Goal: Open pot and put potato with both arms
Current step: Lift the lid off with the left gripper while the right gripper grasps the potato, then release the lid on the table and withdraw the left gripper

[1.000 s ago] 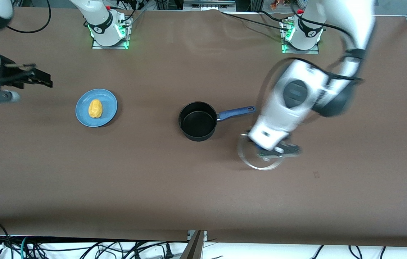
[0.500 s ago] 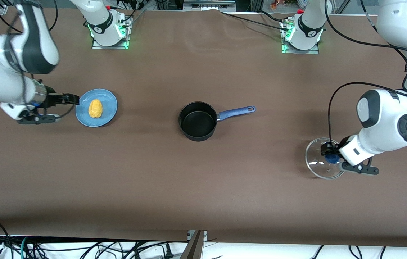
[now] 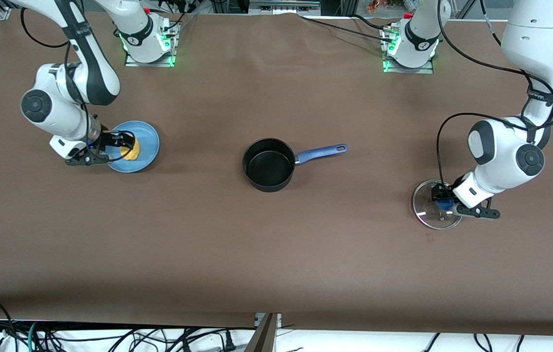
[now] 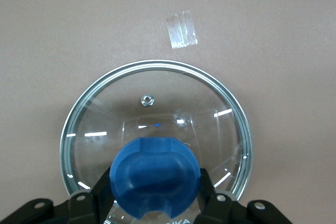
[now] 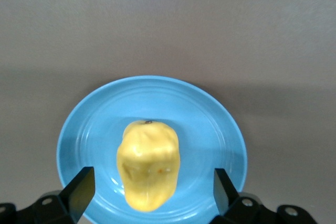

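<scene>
The pot (image 3: 269, 164) is sitting open mid-frame; I'm now straddling the potato (image 3: 130, 152) with the wide-open right gripper (image 3: 121, 144), while the left gripper (image 3: 440, 199) is loosening around the lid's knob (image 3: 445, 204) at lower right.

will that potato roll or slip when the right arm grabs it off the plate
The potato is a lumpy oval, so it would probably rock rather than roll freely. Its skin looks smooth, so it may slip between narrow fingers. The right end effector straddles it open; the blue plate looks glossy, so a nudge might slide it.
</scene>
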Controlling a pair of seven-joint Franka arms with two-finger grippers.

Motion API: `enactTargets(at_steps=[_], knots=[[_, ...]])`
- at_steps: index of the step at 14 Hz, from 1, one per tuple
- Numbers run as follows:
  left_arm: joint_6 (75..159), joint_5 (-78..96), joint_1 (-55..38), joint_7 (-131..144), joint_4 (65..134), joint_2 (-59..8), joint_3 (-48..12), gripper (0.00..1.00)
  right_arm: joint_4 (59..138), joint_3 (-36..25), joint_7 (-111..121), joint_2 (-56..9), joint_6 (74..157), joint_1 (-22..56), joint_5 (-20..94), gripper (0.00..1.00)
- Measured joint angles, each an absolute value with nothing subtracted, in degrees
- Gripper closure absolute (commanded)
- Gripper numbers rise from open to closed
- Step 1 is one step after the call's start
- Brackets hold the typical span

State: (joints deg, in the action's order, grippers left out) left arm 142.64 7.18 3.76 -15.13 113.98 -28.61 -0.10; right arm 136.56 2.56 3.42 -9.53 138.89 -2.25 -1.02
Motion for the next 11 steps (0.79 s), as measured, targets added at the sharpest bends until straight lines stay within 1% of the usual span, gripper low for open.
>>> enactTargets(at_steps=[1,2,3,4,5,6,8,9,11], knots=[[142.15,7.21,3.76,-15.07,113.45,-28.32,-0.10,0.00,136.59,2.57,3.42,-10.48,140.09,-2.25,-1.02,0.00],[139.39,7.26,3.76,-14.98,112.01,-27.70,-0.10,0.00,136.61,2.57,3.42,-11.46,141.36,-2.25,-1.02,0.04],[134.14,7.37,3.76,-14.56,109.39,-26.83,-0.10,0.00,136.67,2.59,3.42,-12.44,142.12,-2.25,-1.02,0.19],[126.99,7.39,3.74,-13.44,105.50,-25.92,-0.13,0.00,136.73,2.60,3.42,-13.38,142.63,-2.25,-1.02,0.36],[119.41,7.39,3.66,-11.85,100.75,-24.97,-0.17,0.00,136.77,2.61,3.42,-14.15,142.90,-2.25,-1.02,0.50],[112.00,7.39,3.46,-10.10,95.62,-24.05,-0.20,0.00,136.81,2.64,3.42,-14.78,142.99,-2.25,-1.02,0.60],[100.12,7.39,3.03,-6.58,86.57,-22.15,-0.19,0.00,136.81,2.71,3.42,-15.54,143.07,-2.24,-1.02,0.72],[95.63,7.32,2.91,-5.02,83.26,-21.10,-0.18,0.00,136.78,2.75,3.42,-15.34,142.99,-2.24,-1.02,0.72],[88.80,5.35,2.64,-2.64,79.44,-18.90,-0.22,0.00,136.05,3.45,3.42,-14.97,141.86,-2.23,-1.02,0.72]])
